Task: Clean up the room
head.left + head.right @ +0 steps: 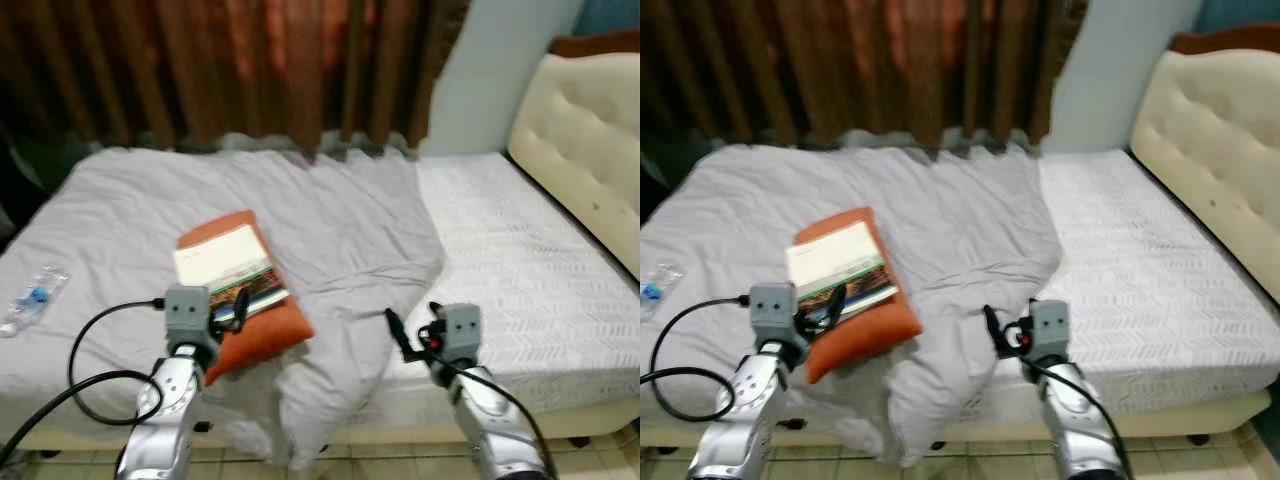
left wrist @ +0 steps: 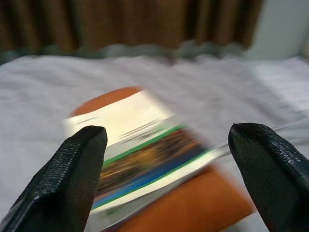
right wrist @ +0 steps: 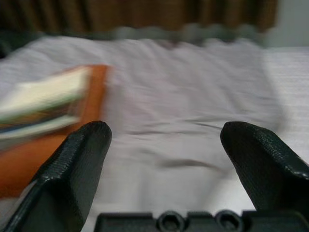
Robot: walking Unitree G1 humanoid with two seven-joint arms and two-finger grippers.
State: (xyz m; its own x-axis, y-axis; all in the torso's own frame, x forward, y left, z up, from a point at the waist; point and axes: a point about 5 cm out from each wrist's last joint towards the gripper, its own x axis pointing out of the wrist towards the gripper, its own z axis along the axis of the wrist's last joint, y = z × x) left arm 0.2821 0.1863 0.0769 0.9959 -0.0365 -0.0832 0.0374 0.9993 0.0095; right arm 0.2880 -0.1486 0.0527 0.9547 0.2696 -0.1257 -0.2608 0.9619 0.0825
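A bed stands in front of me with a rumpled grey blanket over its left part. On the blanket lies an orange pillow with a white and green book on top of it. My left gripper is open just at the near edge of the book and pillow; its fingers frame the book in the left wrist view. My right gripper is open over the blanket's near right fold, with nothing between its fingers.
A plastic water bottle lies on the blanket at the far left. Brown curtains hang behind the bed, a cream tufted headboard is at the right. Tiled floor shows below the bed's near edge.
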